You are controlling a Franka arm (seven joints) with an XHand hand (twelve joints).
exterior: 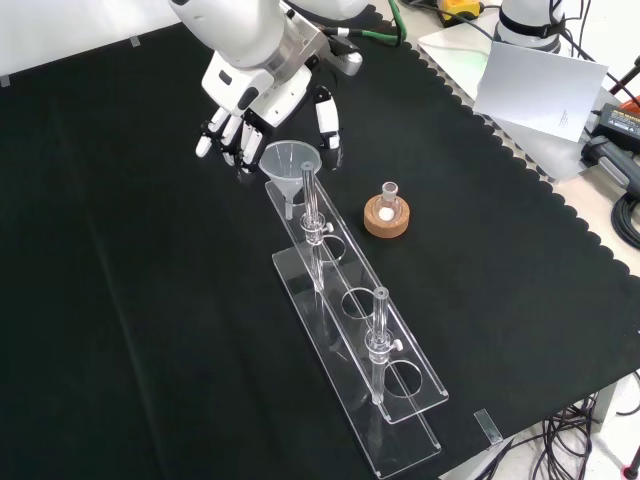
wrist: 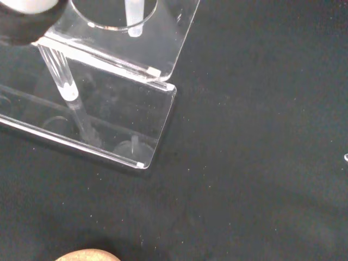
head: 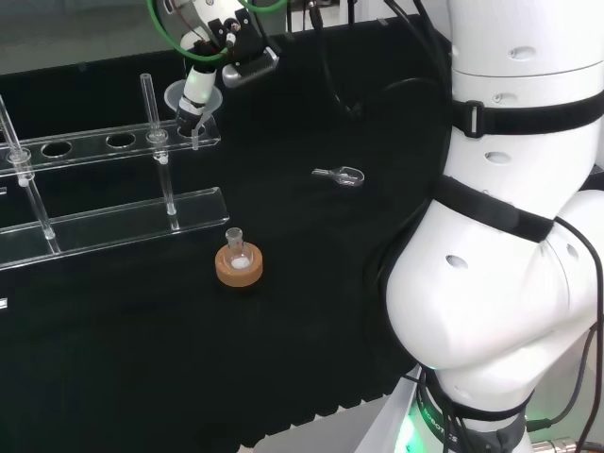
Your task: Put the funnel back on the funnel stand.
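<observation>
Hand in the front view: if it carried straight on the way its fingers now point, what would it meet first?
Most likely the end of the clear funnel stand just below the hand. Depth is uncertain, so the fingers might pass beside it.

A black cloth (exterior: 130, 300) with a scalloped edge covers the bench. In the front view, a pale sheet of paper (exterior: 535, 90) and dark cables (exterior: 625, 215) lie beyond its right edge. In the head view, a pale floor (head: 57, 33) shows past the cloth's far side.
</observation>
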